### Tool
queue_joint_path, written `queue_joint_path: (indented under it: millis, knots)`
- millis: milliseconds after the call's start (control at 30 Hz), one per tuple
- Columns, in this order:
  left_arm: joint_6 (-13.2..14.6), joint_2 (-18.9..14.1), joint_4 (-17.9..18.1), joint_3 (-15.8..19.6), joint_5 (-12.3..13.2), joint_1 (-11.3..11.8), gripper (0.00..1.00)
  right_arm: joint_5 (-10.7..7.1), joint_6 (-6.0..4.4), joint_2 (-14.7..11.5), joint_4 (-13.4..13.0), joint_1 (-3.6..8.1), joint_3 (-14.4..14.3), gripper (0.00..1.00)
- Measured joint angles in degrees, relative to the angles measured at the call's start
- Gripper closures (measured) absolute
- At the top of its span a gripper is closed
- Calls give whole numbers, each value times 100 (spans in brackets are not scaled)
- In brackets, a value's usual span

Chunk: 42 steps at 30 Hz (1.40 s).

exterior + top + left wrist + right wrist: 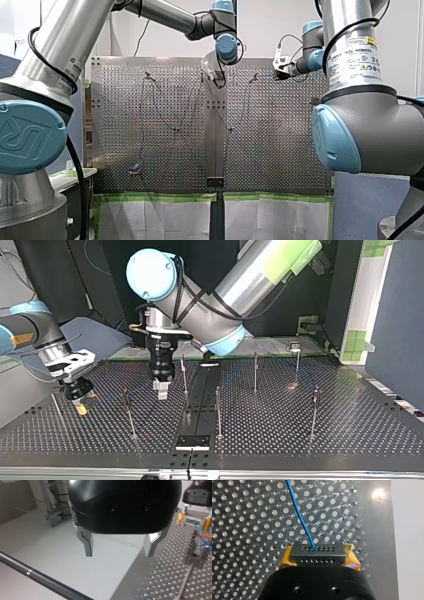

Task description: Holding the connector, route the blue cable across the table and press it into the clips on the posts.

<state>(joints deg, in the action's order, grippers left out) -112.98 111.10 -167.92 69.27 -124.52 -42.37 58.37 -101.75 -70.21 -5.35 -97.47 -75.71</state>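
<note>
In the right wrist view my right gripper point(317, 555) has its yellow pads point(287, 557) shut on a black connector point(317, 551). A thin blue cable point(299, 512) leaves the connector and runs ahead over the perforated table. At the top view's left the same gripper point(81, 407) hangs just above the plate. My left gripper point(120, 553) stands open, its metal fingers point(87, 545) with nothing between them. It hovers over the plate beside a post point(184, 372) near the top view's middle point(161, 389). In the left wrist view the cable point(203, 538) crosses a post's clip point(197, 555).
Several thin upright posts stand across the plate, among them one point(127, 412) between the two grippers, one point(218, 412) at the middle and one point(314, 412) at the top view's right. A black bracket point(192, 441) sits at the near edge. One post point(37, 576) slants beside my left gripper.
</note>
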Motion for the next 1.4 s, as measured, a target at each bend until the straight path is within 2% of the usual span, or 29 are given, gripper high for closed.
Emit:
queue_joint_path:
  millis: [767,1400]
  knots:
    - [123,-1169,1188,1185,-5,-60,0,0,7,5,5,-48,-9,100]
    - [127,-1245,2161,2161,-6,-63,0,0,11,6,25,-84,-10,100]
